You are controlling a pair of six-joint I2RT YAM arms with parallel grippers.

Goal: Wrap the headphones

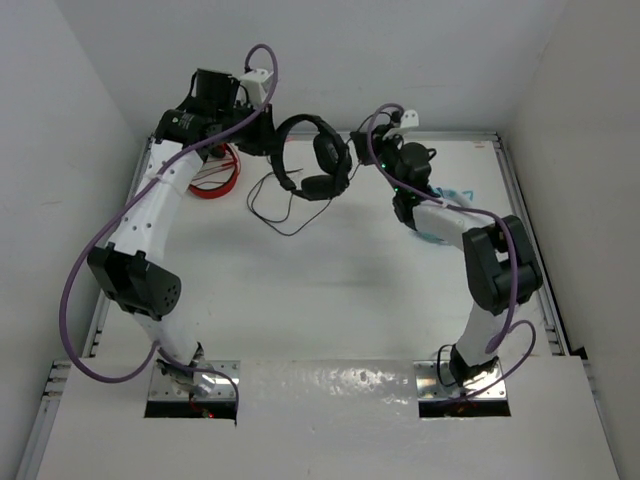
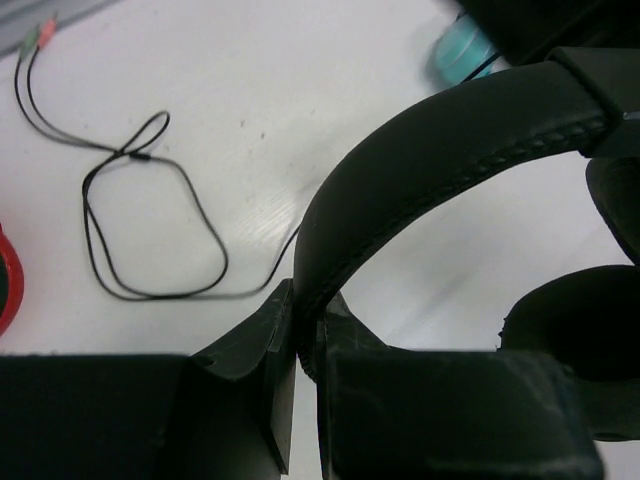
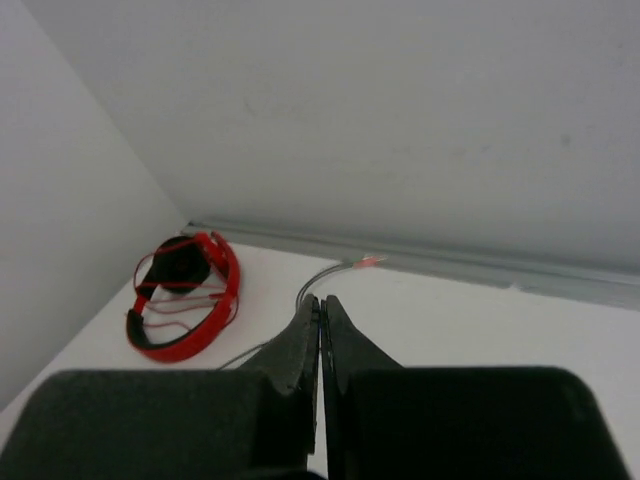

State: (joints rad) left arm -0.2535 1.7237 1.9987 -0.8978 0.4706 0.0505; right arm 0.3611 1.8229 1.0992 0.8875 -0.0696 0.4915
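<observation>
Two hazards are being judged likely from here. The headphones [image 1: 315, 160] are being held up in the upper middle of the top view, with the headband [image 2: 440, 140] being pinched between the narrowly closed fingers of the left hand [image 2: 305, 325]; only a thin curved edge is being gripped, so the band could be pivoted or slipped out by a quick swing; whether the earcups [image 1: 330, 155] are touching the desk [image 1: 340, 290] cannot be told.

The cable [image 2: 150, 230] is lying in loose loops on the desk below and left of the headband, with its plugs [image 2: 38, 32] at the upper left of the left wrist view; a crossing is being shown where the loops meet, so a snag could be tightened into a knot as the cable is being drawn in. The right hand [image 3: 320, 305] is being shown pressed shut with nothing seen between its fingers, but the cable is running up to it and is already being gathered.

Room is being limited at the top of the top view by the back wall [image 1: 400, 60] and its rail [image 3: 450, 262]; the red headphones [image 1: 215, 172] are lying just beside the left hand, and the teal headphones [image 2: 457, 50] are lying near the right arm; either could be swept along. Open desk is being offered in the centre and lower part of the top view.
</observation>
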